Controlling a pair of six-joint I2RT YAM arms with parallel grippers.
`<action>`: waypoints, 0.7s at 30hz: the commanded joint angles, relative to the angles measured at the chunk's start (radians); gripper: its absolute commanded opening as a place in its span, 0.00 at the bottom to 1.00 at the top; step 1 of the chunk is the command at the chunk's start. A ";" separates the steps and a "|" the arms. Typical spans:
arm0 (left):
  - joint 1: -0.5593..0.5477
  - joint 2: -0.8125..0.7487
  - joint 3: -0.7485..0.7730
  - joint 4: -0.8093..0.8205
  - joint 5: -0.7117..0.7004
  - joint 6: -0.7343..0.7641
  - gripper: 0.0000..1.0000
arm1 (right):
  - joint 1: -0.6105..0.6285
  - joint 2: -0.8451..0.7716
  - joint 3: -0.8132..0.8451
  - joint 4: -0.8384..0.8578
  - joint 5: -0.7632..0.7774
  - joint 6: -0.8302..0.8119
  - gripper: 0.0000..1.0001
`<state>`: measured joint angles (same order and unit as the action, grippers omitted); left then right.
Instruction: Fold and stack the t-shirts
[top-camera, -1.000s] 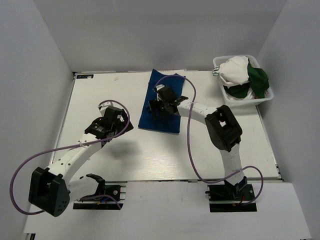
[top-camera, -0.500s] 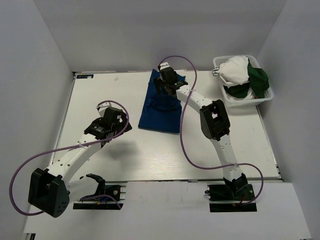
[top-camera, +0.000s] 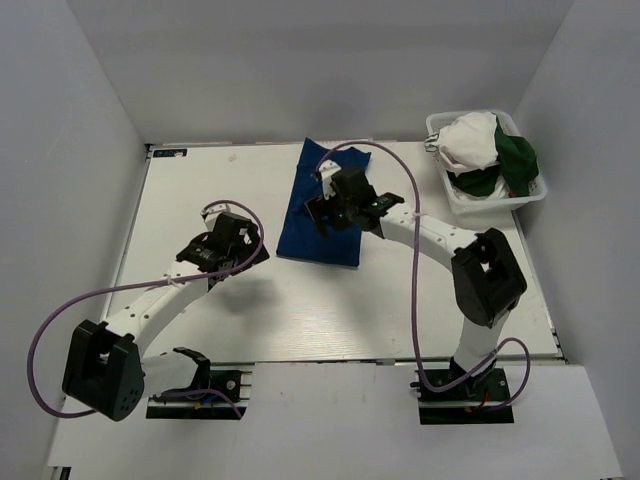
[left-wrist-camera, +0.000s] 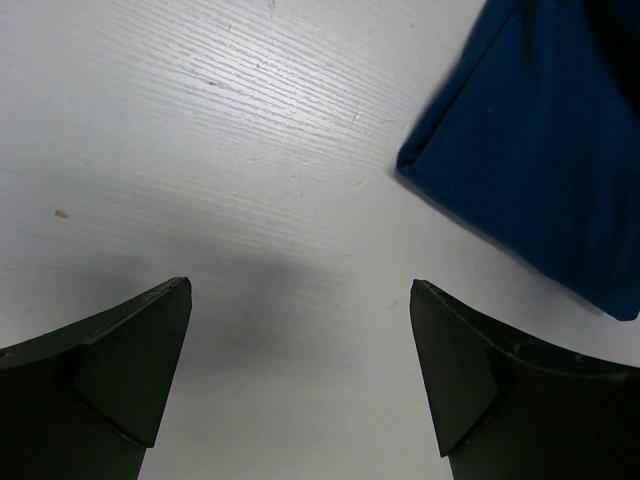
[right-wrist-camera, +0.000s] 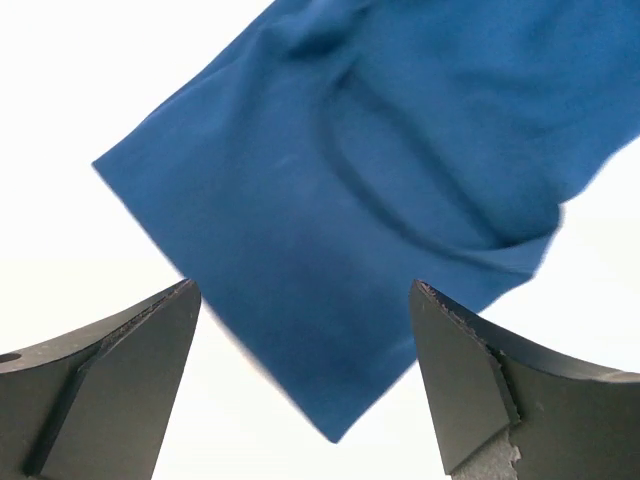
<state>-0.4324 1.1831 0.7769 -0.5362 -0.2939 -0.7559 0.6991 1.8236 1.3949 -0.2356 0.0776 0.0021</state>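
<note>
My right gripper (right-wrist-camera: 300, 290) hangs spread and empty right over the royal blue cotton t-shirt (right-wrist-camera: 380, 200), a long folded strip on the white wooden table (top-camera: 200, 180). My left gripper (left-wrist-camera: 300, 285), also spread and empty, hovers over bare board; the shirt's corner sits ahead to its right. I judge the tee mid-fold: next, 1 end wants pinching and carrying over the other. Far to my right gripper's right, the white mesh basket (top-camera: 500, 203) holds a white tee (top-camera: 470, 140) and a dark green tee (top-camera: 518, 155) — how many lie beneath, I cannot tell.
</note>
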 joint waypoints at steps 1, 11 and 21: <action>0.001 0.001 0.022 0.039 0.033 0.012 1.00 | 0.005 0.016 -0.063 0.026 -0.172 0.024 0.90; 0.001 0.012 0.033 0.067 0.032 0.030 1.00 | -0.009 0.279 0.226 -0.156 -0.125 -0.047 0.90; 0.001 0.039 0.054 0.099 0.041 0.063 1.00 | -0.058 0.356 0.367 0.065 0.157 0.050 0.90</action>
<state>-0.4324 1.2114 0.7876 -0.4725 -0.2642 -0.7132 0.6704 2.1757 1.6695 -0.2977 0.0795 0.0139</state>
